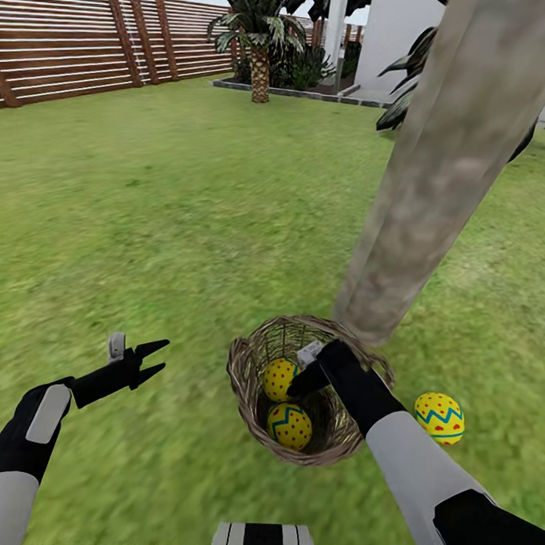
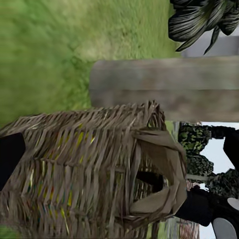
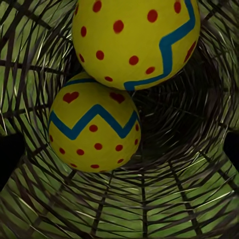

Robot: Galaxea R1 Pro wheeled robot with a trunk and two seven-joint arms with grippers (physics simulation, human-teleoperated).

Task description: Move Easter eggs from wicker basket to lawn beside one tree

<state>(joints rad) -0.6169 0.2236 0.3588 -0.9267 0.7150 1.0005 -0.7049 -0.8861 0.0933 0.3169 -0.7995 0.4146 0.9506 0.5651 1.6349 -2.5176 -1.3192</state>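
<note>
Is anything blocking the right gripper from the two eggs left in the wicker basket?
Nothing visible. The right gripper is already inside the wicker basket, beside the upper egg, with the lower egg just below; the wrist view shows both eggs unobstructed.

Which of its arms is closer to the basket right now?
The right. Its gripper reaches inside the wicker basket beside the eggs, while the left gripper hovers over grass off to the basket's side.

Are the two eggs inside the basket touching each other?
Touching. In the right wrist view the upper egg rests against the lower egg with no gap, both lying in the wicker basket.
</note>
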